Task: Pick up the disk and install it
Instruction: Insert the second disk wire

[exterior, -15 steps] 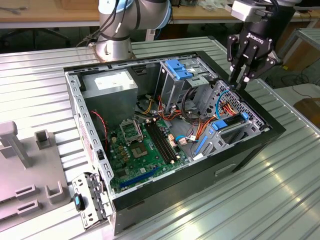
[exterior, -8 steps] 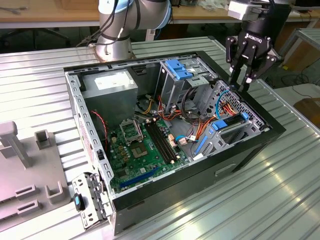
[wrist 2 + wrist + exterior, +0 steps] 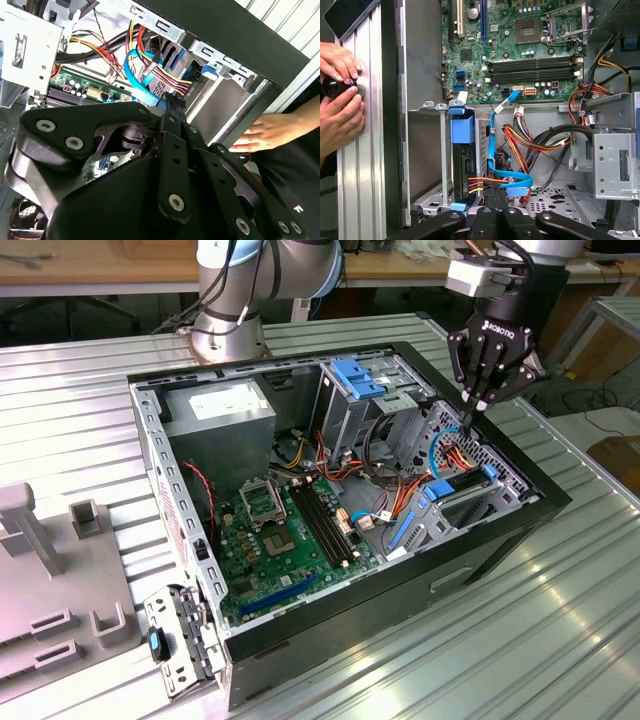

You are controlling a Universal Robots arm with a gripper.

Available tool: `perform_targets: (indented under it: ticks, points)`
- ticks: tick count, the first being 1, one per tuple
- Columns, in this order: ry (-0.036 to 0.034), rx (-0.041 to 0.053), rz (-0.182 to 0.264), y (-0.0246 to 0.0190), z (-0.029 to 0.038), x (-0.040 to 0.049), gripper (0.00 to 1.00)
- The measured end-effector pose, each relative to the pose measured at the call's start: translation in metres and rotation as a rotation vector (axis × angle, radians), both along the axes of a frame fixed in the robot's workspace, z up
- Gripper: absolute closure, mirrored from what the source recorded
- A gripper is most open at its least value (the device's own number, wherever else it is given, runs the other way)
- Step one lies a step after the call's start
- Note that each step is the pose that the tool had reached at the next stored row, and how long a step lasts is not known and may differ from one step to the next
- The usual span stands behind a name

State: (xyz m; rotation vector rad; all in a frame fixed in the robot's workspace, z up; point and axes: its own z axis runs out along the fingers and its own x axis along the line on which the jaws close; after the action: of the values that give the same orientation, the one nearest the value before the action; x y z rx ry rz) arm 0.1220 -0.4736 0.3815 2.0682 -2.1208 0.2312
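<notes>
Exterior view: gripper (image 3: 478,405) positioned above the open computer case (image 3: 250,370), at the corner toward the exterior view's right, fingers drawn together to a point with nothing between them. Disk (image 3: 462,490) seated in the lower drive bay, just below and slightly forward of the fingertips, blue rails visible along its edge, not in contact with the gripper. Blue cable (image 3: 437,445) looped between fingertips and disk.

First wrist view: disk (image 3: 464,165) standing edge-on in its metal bay (image 3: 427,150), blue rail at the top end, red and orange wires (image 3: 530,145) alongside, motherboard (image 3: 520,50) beyond. Gripper fingers (image 3: 490,207) closed and empty, just beside the disk's near end. Person's hands (image 3: 340,95) resting on the ribbed table (image 3: 365,150) outside the case wall.
</notes>
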Motion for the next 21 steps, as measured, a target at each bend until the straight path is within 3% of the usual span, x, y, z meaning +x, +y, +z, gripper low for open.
perform_targets:
  ticks: [11,13,14,17,21]
  points:
    - [0.0000,0.0001,0.000,-0.0041,-0.0017,0.0000,0.89]
    - [0.0000,0.0000,0.000,-0.0062,-0.0017,0.0000,0.89]
    - [0.0000,0.0000,0.000,-0.0076,-0.0020,0.0000,0.82]
    - [0.0000,0.0001,0.005,-0.0138,-0.0080,0.0000,0.82]
    - [0.0000,-0.0011,0.006,-0.0161,-0.0090,0.0000,0.82]
